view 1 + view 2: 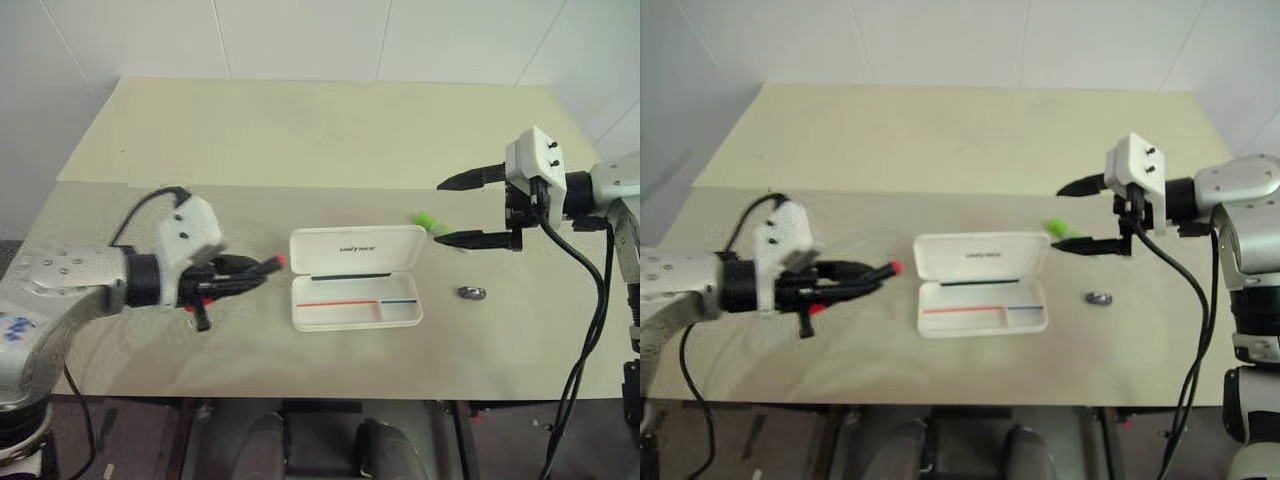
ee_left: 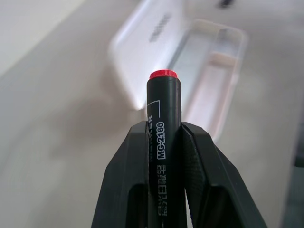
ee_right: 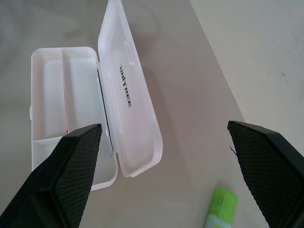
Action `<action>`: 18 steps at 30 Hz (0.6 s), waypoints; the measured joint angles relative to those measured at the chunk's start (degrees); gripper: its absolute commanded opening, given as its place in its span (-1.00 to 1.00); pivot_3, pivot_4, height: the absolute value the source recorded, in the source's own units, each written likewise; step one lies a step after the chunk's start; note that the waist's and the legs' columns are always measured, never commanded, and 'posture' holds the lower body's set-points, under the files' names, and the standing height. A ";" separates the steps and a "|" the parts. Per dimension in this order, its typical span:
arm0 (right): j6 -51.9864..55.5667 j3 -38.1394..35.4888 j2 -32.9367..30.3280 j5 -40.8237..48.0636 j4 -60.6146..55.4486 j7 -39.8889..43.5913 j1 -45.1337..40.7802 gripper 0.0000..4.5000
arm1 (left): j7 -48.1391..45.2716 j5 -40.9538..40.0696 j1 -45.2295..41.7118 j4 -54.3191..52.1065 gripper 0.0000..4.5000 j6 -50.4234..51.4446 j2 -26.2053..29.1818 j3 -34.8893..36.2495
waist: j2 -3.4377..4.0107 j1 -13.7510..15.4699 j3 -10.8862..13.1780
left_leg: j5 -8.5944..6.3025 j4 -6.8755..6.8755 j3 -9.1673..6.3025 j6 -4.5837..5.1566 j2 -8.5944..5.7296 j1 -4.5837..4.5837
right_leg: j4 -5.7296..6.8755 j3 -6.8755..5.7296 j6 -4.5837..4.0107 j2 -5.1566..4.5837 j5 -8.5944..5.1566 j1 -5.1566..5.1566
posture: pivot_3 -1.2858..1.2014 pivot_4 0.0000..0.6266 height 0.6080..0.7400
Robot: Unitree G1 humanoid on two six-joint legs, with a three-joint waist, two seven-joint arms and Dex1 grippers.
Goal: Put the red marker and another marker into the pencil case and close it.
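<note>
Left eye view: one red marker [image 1: 262, 270], one pencil case [image 1: 356, 277], one green highlighter [image 1: 425, 220].

The pencil case [image 1: 356, 283] looks like glossy, slightly see-through white plastic. The red marker [image 2: 163, 142] has a smooth, satin black plastic barrel with printed lettering. The left gripper's fingers [image 2: 204, 180] are matt black with finely dimpled pads. The table [image 1: 300, 130] is matt, pale and smooth. The small lump [image 1: 471, 293] looks metallic and shiny.
</note>
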 measured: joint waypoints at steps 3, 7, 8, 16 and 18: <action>1.44 -0.85 -0.97 0.87 -2.70 -0.23 1.40 1.00 | 2.86 1.79 -4.80 0.65 -0.73 -1.95 -5.05 -10.57 | -0.01 0.07 0.00 | 0.00 0.08 -0.01 0.01 -0.01 -0.01 | 0.02 0.02 0.01 0.00 0.01 0.04 | 0.03 -0.52 1.00; 3.21 -2.63 -3.14 1.73 -5.02 -1.02 3.51 1.00 | 6.35 9.70 -10.08 5.59 -0.73 -6.40 -8.05 -23.78 | -0.01 0.02 0.00 | 0.01 0.05 0.01 0.02 -0.02 0.00 | 0.01 0.02 0.02 0.02 0.01 0.02 | 0.03 -0.52 1.00; 3.49 -2.82 -3.55 1.83 -5.46 -1.20 3.84 1.00 | 7.07 11.20 -10.95 7.29 -0.73 -7.07 -9.38 -25.90 | -0.01 -0.13 0.00 | 0.01 0.05 0.04 0.02 -0.01 -0.01 | 0.02 0.05 0.02 0.03 0.01 -0.01 | 0.03 -0.52 1.00; 6.10 -5.40 -4.33 3.43 -10.12 -3.86 7.71 1.00 | 7.69 19.59 -13.28 13.87 -0.73 -14.07 -14.82 -36.48 | 0.00 -0.09 0.00 | 0.01 0.12 0.05 0.03 0.04 -0.01 | 0.09 0.08 0.01 0.06 0.01 -0.02 | 0.03 -0.52 1.00; 6.84 -6.23 -4.44 3.76 -11.17 -4.47 8.85 1.00 | 7.60 21.12 -13.47 14.19 -0.73 -15.28 -15.61 -37.29 | 0.00 -0.05 0.00 | 0.01 0.17 0.04 0.03 0.03 -0.02 | 0.09 0.08 0.01 0.05 0.01 0.00 | 0.03 -0.52 1.00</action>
